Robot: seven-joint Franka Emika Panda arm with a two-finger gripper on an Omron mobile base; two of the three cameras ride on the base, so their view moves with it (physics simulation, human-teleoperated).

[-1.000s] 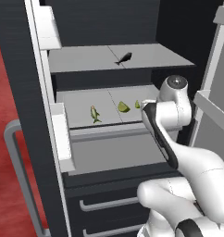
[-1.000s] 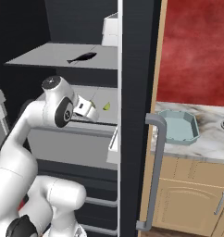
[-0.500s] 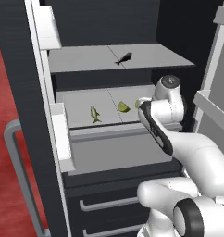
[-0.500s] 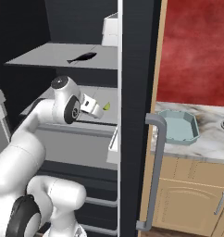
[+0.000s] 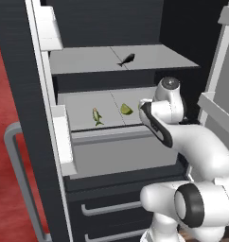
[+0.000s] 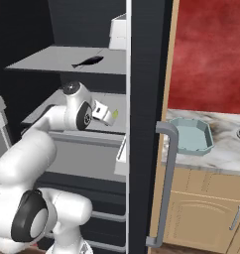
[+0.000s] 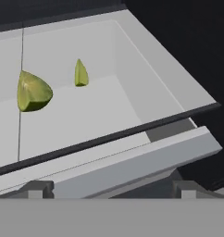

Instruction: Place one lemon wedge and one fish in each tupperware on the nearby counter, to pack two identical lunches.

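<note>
The fridge stands open, and its middle shelf (image 5: 88, 109) serves as the landmark. On that shelf lie a small yellowish fish (image 5: 97, 116) toward the left and a lemon wedge (image 5: 127, 109) just right of it; the hand view shows this larger wedge (image 7: 33, 91) with a second, smaller lemon wedge (image 7: 81, 73) further back on the same shelf, the two apart. A dark fish (image 5: 126, 59) lies on the upper shelf (image 5: 83, 60), above the middle one. The gripper (image 6: 106, 114) hovers at the right front edge of the middle shelf, its jaws wide open and holding nothing, near the wedges but not touching them. Right of the fridge, the pale blue tupperware (image 6: 191, 137) sits on the marbled table (image 6: 226, 158).
</note>
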